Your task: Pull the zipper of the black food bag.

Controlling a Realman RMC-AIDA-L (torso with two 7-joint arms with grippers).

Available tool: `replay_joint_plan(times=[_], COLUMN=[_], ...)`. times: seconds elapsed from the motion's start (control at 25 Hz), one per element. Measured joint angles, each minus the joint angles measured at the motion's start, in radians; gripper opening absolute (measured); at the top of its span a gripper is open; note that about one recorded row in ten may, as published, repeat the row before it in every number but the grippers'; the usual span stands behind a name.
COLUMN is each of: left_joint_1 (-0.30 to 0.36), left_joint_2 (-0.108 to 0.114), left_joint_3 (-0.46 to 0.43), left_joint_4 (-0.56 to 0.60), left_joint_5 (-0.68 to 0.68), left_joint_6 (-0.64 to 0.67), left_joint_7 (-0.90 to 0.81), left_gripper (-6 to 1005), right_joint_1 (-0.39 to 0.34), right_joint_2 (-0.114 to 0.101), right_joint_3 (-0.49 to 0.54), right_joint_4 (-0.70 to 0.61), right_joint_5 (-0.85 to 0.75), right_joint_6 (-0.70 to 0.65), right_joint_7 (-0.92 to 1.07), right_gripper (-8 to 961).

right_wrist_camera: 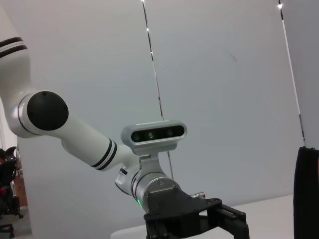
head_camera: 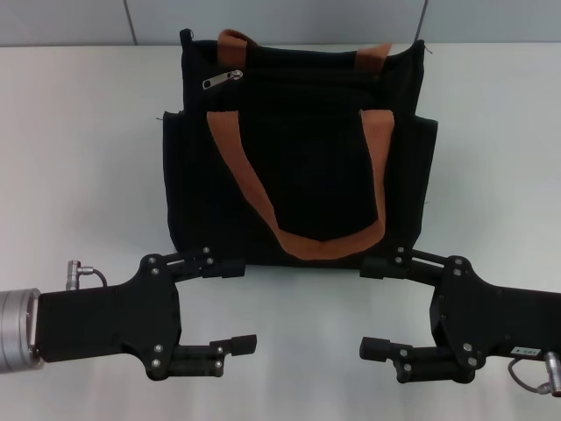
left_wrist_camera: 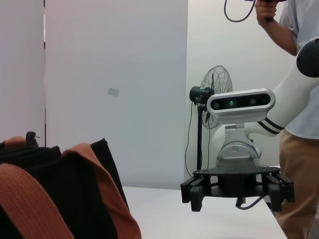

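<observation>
Nothing grasped yet; the step in hand looks like the reach. Best bet: bring one gripper over the black food bag (head_camera: pixel 298 149) to its far left corner, pinch the flat pull tab squarely, pull along the track while the other arm steadies the bag. The zipper (head_camera: pixel 223 80) sits there, well apart from both. Left gripper (head_camera: pixel 238 305) and right gripper (head_camera: pixel 379 309) hover at the bag's near edge, jaws wide, empty.

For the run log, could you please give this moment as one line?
left gripper open, near bag | right gripper open, near bag | zipper untouched | black food bag upright on table
</observation>
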Motion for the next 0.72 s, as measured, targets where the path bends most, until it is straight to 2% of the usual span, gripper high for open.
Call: replay_joint_plan(times=[0.28, 0.48, 0.56, 0.64, 0.68, 0.72], left_joint_1=[-0.006, 0.002, 0.022, 0.056, 0.062, 0.073], left_joint_2=[0.0, 0.0, 0.001, 0.003, 0.003, 0.003], left_joint_3=[0.0, -0.025, -0.089, -0.227, -0.267, -0.363], left_joint_4=[0.0, 0.0, 0.001, 0.0, -0.004, -0.022], left_joint_5=[0.0, -0.065, -0.118, -0.189, -0.216, -0.254], left_joint_6=[0.001, -0.001, -0.007, -0.019, -0.026, -0.043], left_joint_7=[0.001, 0.001, 0.002, 0.0, -0.004, -0.014], left_gripper=[797, 797, 797, 797, 797, 797], right_joint_1=[0.001, 0.002, 0.002, 0.002, 0.002, 0.002], right_joint_2=[0.001, 0.001, 0.002, 0.002, 0.002, 0.002], right_joint_3=[-0.001, 0.005, 0.007, 0.008, 0.008, 0.008], right_joint_4=[0.001, 0.001, 0.001, 0.001, 0.001, 0.002], right_joint_5=[0.0, 0.0, 0.0, 0.0, 0.0, 0.0], right_joint_6=[0.0, 0.0, 0.0, 0.001, 0.001, 0.004], right_joint_7=[0.0, 0.0, 0.0, 0.0, 0.0, 0.0], right_gripper=[837, 837, 836, 836, 836, 836])
